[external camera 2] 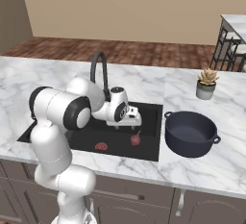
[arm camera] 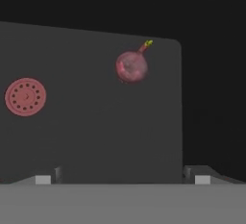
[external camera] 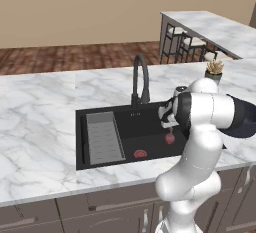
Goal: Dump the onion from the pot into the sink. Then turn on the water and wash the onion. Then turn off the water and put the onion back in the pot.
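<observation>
The reddish-purple onion [external camera: 170, 138] [external camera 2: 136, 139] [arm camera: 131, 67] lies on the floor of the black sink [external camera: 125, 119] [external camera 2: 150, 117], near its right wall. My gripper [external camera: 167, 125] [external camera 2: 134, 124] [arm camera: 122, 177] hangs over the basin just above the onion, pointing down. It is open, with nothing between its widely spread fingertips. The dark navy pot [external camera 2: 190, 149] stands on the counter right of the sink, with nothing inside it. No blue stream falls from the black gooseneck faucet [external camera: 141, 77] [external camera 2: 99, 67].
A red drain disc [external camera: 140, 153] [external camera 2: 101, 146] [arm camera: 26, 96] sits left of the onion. A grey ribbed tray [external camera: 104, 138] fills the sink's left end. A small planter with a spiky plant [external camera: 215, 70] [external camera 2: 207, 83] stands behind the pot. Bar stools [external camera: 186, 42] stand beyond the counter.
</observation>
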